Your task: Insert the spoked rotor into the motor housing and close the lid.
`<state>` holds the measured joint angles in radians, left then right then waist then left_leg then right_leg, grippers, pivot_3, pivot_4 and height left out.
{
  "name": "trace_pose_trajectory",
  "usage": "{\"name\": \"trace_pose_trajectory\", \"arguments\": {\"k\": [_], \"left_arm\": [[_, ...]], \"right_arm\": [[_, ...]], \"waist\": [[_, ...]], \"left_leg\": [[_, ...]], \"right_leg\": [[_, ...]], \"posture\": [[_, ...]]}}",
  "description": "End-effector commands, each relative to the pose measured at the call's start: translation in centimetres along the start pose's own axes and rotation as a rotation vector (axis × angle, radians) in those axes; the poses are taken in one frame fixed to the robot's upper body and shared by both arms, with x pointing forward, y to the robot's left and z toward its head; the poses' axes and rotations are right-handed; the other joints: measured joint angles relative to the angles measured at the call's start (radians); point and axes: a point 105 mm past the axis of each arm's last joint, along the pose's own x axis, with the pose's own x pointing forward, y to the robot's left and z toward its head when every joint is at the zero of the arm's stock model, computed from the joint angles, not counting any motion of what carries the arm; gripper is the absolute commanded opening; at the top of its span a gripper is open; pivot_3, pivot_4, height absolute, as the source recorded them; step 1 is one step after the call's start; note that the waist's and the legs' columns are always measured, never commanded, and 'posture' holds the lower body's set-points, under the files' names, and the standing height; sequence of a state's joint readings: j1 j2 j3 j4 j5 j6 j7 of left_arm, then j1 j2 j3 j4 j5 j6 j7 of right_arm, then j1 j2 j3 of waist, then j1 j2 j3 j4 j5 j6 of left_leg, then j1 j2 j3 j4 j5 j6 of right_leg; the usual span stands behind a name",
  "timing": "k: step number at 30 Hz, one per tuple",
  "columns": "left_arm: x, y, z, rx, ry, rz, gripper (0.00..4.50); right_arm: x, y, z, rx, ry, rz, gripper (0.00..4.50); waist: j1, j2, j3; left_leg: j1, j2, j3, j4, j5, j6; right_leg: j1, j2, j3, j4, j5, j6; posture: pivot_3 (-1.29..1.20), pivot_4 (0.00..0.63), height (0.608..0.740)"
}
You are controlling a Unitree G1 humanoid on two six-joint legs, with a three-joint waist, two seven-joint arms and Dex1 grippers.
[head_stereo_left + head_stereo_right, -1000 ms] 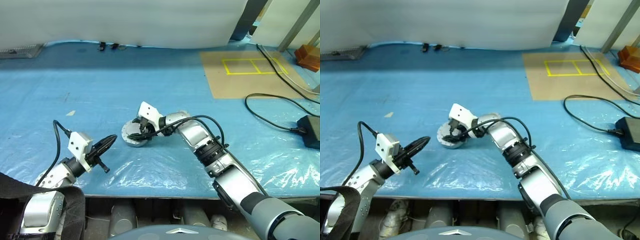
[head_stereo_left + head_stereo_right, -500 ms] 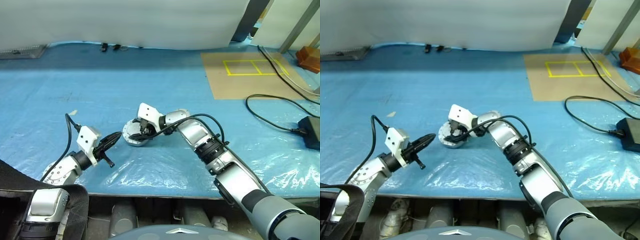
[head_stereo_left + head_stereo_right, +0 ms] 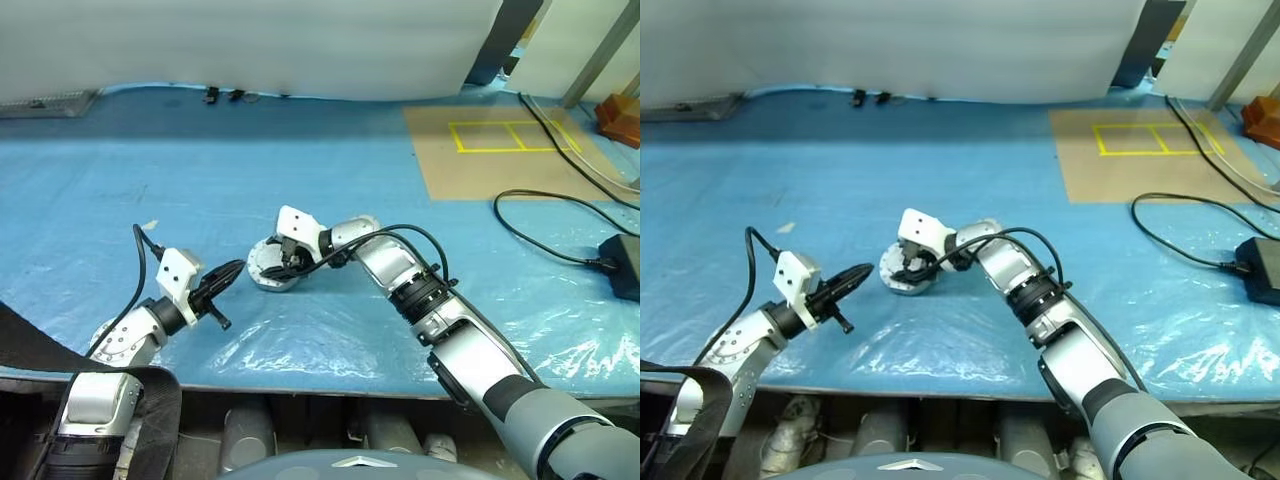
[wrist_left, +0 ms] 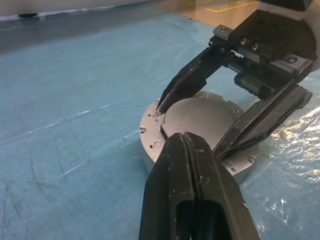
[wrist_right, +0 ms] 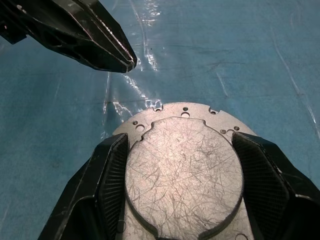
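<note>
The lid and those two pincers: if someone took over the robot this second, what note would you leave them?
Left pincer: shut, empty, tip just short of the motor housing, pointing at it.
Right pincer: its fingers straddle the lid, one on each side of it, against its edge.
Lid: plain grey face up, lying flat in the recess on top of the housing, which stands on the blue sheet.
Spoked rotor: I cannot see it; presumably under the lid.
Done: lid looks seated.
Left: check the lid is fully down, then let go.
</note>
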<state>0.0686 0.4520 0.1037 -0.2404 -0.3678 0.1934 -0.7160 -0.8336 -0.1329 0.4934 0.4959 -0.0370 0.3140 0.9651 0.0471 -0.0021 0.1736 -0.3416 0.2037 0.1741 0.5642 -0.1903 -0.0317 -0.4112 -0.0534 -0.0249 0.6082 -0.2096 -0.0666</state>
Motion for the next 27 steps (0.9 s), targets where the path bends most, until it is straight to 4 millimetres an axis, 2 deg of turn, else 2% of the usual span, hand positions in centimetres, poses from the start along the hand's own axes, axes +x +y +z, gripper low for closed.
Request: {"name": "trace_pose_trajectory", "arguments": {"k": [1, 7, 10, 13, 16, 20, 21, 27], "left_arm": [[1.1, 0.0, 0.5, 0.043, -0.008, -0.029, 0.0], [3.7, 0.3, 0.0, 0.074, 0.049, -0.08, 0.0], [4.8, 0.1, -0.9, 0.075, 0.104, -0.122, 0.0], [5.2, -0.3, -2.1, 0.09, 0.179, -0.176, 0.0], [5.4, -0.3, -2.1, 0.091, 0.189, -0.185, 0.0], [5.5, -0.6, -2.1, 0.07, 0.177, -0.196, 0.0], [5.5, -0.7, -2.2, 0.069, 0.177, -0.2, 0.0], [5.4, -1.1, -2.5, 0.054, 0.182, -0.211, 0.0]], "right_arm": [[-0.2, 0.3, -4.4, 0.086, 0.153, -0.006, 2.94], [-0.1, 0.3, -3.5, 0.086, 0.131, -0.005, 2.94], [-0.2, 0.3, -3.2, 0.089, 0.125, -0.006, 2.94], [-0.3, 0.3, -3.0, 0.09, 0.12, -0.007, 2.94], [-0.5, 0.1, -2.8, 0.088, 0.11, -0.019, 2.94], [-0.8, -0.2, -2.2, 0.089, 0.073, -0.038, 4.33], [-0.8, -0.3, -2.0, 0.082, 0.061, -0.048, 4.48], [-1.5, -1.0, 0.0, 0.046, -0.043, -0.062, 4.48]], "waist": [[0.0, 0.0, 0.0], [-0.001, 0.0, 0.0], [-0.002, 0.0, 0.0], [0.0, 0.001, -0.001], [0.0, 0.002, -0.001], [0.0, 0.002, -0.001], [0.0, 0.002, -0.001], [0.0, 0.002, -0.001]], "left_leg": [[0.0, 0.0, 0.0, 0.0, 0.0, 0.0], [0.001, 0.0, -0.003, -0.001, 0.0, 0.0], [0.001, 0.0, -0.002, -0.002, 0.0, 0.0], [-0.001, 0.0, -0.002, -0.001, 0.0, 0.0], [-0.001, -0.001, -0.001, -0.002, 0.0, 0.0], [-0.001, -0.001, -0.001, -0.002, 0.0, 0.0], [-0.001, -0.001, -0.001, -0.002, 0.0, 0.0], [-0.001, -0.001, -0.001, -0.002, 0.0, 0.0]], "right_leg": [[0.001, 0.0, 0.0, 0.0, 0.0, 0.0], [0.002, 0.0, 0.0, 0.0, 0.0, 0.0], [0.001, 0.0, 0.0, -0.001, 0.0, 0.0], [0.0, 0.0, 0.0, -0.001, 0.0, -0.001], [0.0, -0.001, 0.0, -0.001, 0.0, -0.001], [0.0, -0.001, 0.0, -0.002, 0.0, 0.0], [0.0, -0.001, 0.0, -0.002, -0.001, 0.002], [0.0, -0.001, 0.0, -0.002, -0.001, 0.002]], "posture": [[0.0, 0.15, 0.74], [0.0, 0.15, 0.74], [0.0, 0.15, 0.74], [0.0, 0.15, 0.74], [0.0, 0.15, 0.74], [0.0, 0.15, 0.74], [0.0, 0.15, 0.74], [0.0, 0.15, 0.74]]}}
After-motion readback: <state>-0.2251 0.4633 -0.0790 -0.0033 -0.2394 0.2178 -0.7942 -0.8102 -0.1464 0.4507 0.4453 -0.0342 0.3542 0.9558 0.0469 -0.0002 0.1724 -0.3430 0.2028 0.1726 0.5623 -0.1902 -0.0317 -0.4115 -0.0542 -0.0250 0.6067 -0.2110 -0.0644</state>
